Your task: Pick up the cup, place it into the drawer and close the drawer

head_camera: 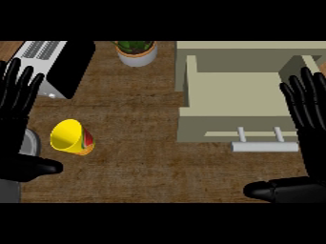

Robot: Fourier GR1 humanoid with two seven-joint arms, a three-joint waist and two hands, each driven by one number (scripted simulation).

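A yellow cup (72,137) with a red patch on its side stands upright on the brown counter at the left, its mouth facing up. The beige drawer (230,102) stands pulled open at the right, its inside bare, with a pale bar handle (264,146) on its front. My left hand (5,119) rests open at the left edge, fingers up, just left of the cup and not touching it. My right hand (319,128) rests open at the right edge, fingers up, over the drawer's right side.
A potted green plant (136,51) stands at the back centre. A grey and black appliance (59,66) sits at the back left. The beige cabinet top (257,46) runs behind the drawer. A grey object (29,143) shows partly behind my left hand.
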